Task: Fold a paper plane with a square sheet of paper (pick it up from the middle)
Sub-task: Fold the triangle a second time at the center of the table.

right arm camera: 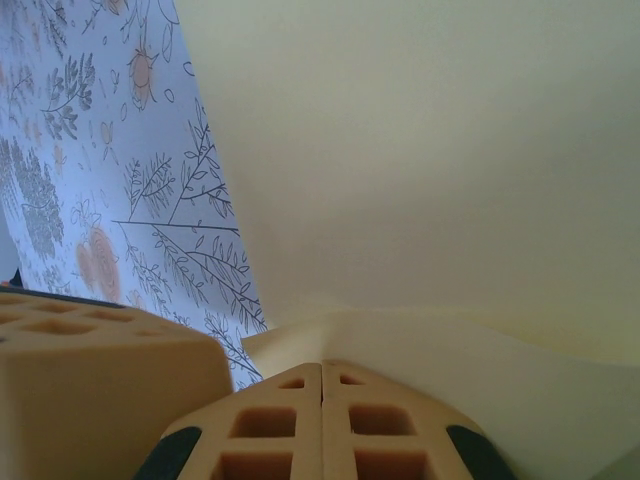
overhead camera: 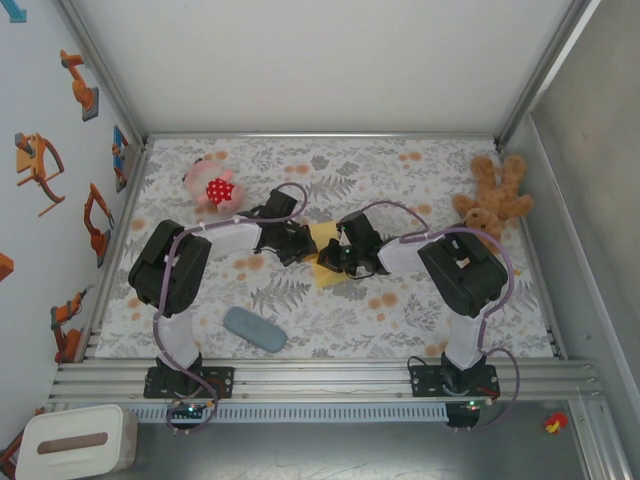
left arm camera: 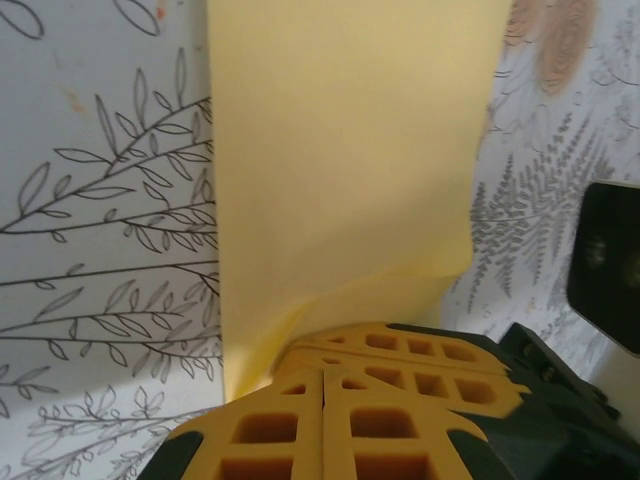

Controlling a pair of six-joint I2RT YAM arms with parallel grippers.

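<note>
Sheet of paper [overhead camera: 326, 274], long axis near-to-far

You'll see your left gripper [left arm camera: 323, 375] with its yellow pads pressed together, the square sheet of paper [left arm camera: 345, 150] caught at their tips. Leaf-printed tablecloth [left arm camera: 100, 200] lies beneath, and a black part [left arm camera: 605, 265] sits at the right edge.

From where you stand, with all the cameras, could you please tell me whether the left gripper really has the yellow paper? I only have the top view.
Observer: Yes. In the left wrist view the left gripper is shut, and the sheet of paper comes out from its tips.
Operator: Thank you. And the right one, please?
Observer: In the right wrist view the right gripper is shut too, with the paper bulging up from its tips.
</note>
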